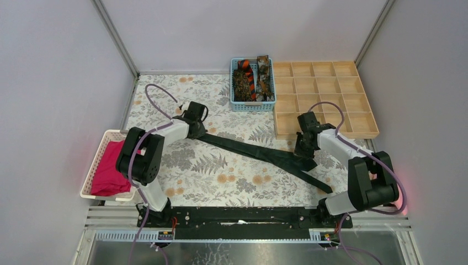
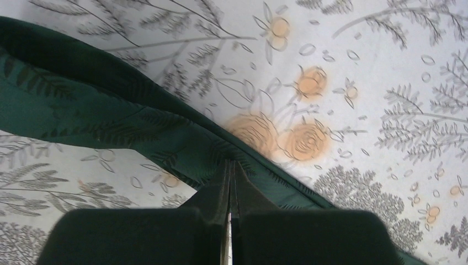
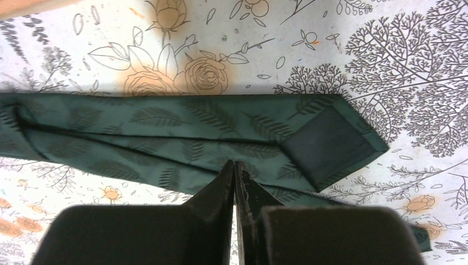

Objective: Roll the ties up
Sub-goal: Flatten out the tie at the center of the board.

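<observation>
**Both grippers closed on the dark green tie; no roll begun**

Left wrist view: the left gripper (image 2: 229, 185) sits at bottom centre. Its fingers are pressed fully together, with the dark green tie (image 2: 105, 118) caught at their tips. From there the tie runs to the upper left of the frame, creased along its length, over the floral table cover (image 2: 359, 110).

Right wrist view: the right gripper (image 3: 235, 179) sits at bottom centre with its fingers all but meeting. Its tips are on the near edge of the tie and appear to pinch it. The pointed end, lining showing, lies just beyond at centre right.

Top view: the tie lies flat and diagonal across the middle of the frame, between the two grippers. The other ties (image 1: 243, 83) are in the blue basket (image 1: 252, 109) at top centre, beside the wooden compartment tray (image 1: 325, 132).

Assessment of risk:
- The right pinch looks shallow. It may hold only the edge, so the fabric could slip out once turning starts.
- The crease near the left gripper could carry into the roll and make it skew or loose.
- Excess tension between the arms could pull the tie out of one grip.
</observation>
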Controlling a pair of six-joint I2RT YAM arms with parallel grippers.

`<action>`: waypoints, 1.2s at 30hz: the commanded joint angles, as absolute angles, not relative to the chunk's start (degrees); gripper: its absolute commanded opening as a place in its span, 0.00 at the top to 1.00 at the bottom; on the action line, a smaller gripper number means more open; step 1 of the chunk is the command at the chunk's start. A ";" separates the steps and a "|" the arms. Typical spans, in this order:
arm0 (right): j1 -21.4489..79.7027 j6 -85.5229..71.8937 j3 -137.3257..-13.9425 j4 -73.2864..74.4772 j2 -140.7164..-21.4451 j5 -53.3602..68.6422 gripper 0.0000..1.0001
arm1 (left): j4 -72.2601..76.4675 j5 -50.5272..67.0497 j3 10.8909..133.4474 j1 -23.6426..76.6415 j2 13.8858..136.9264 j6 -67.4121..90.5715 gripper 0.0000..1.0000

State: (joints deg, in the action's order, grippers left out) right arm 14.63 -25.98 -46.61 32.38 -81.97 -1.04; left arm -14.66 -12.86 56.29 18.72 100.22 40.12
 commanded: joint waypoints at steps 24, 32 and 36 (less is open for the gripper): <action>14.57 -33.89 -44.84 31.77 -95.30 -11.92 1.00 | -14.85 -11.31 54.71 8.65 101.61 36.57 1.00; 13.43 -35.12 -44.48 31.88 -96.64 -11.95 1.00 | -15.70 -13.06 56.74 6.54 102.80 35.75 1.00; 12.93 -34.95 -44.98 32.51 -96.38 -12.73 1.00 | -15.95 -12.92 58.46 4.53 104.99 35.43 1.00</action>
